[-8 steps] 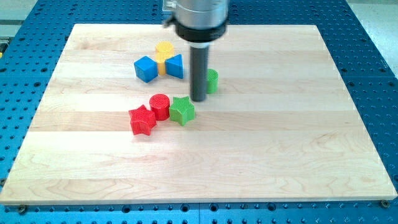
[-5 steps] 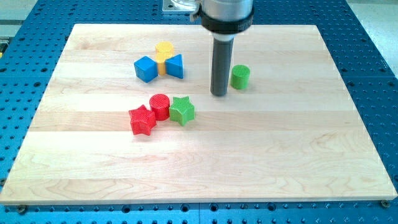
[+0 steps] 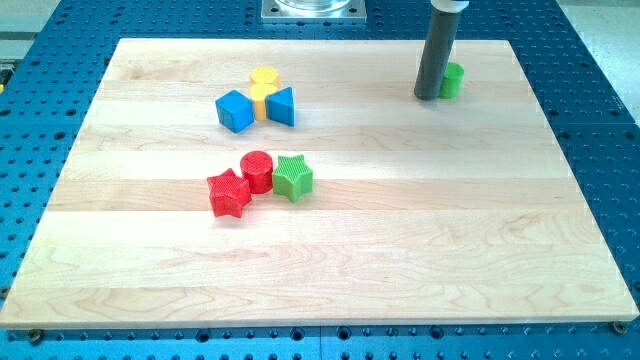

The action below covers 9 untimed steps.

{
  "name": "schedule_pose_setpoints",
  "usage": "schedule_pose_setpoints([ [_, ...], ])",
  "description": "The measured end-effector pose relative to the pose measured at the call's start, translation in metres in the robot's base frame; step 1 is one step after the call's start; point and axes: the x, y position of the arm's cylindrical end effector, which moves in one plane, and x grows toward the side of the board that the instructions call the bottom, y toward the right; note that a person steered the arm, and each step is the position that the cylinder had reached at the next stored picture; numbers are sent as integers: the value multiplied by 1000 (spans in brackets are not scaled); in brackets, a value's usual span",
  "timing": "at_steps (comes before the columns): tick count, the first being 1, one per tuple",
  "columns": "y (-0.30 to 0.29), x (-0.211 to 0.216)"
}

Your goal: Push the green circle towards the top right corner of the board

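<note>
The green circle (image 3: 453, 80) sits near the top right of the wooden board (image 3: 400, 230), partly hidden by my rod. My tip (image 3: 428, 97) rests on the board just left of the green circle, touching or nearly touching its left side. The rod rises straight up out of the view's top.
A blue cube (image 3: 235, 110), a yellow block (image 3: 263, 82) and a blue triangle (image 3: 282, 106) cluster at the upper left. A red star (image 3: 229, 193), a red circle (image 3: 257, 171) and a green star (image 3: 293, 177) sit together left of centre. A metal mount (image 3: 313, 9) stands at the top edge.
My tip has moved up and to the right, and the green circle has slid with it from the board's middle top toward the top right corner.
</note>
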Motion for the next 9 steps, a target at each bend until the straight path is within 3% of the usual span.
schedule_pose_setpoints([
  [1, -6, 24],
  [3, 38, 16],
  [4, 55, -10],
  [8, 13, -54],
  [9, -34, -68],
])
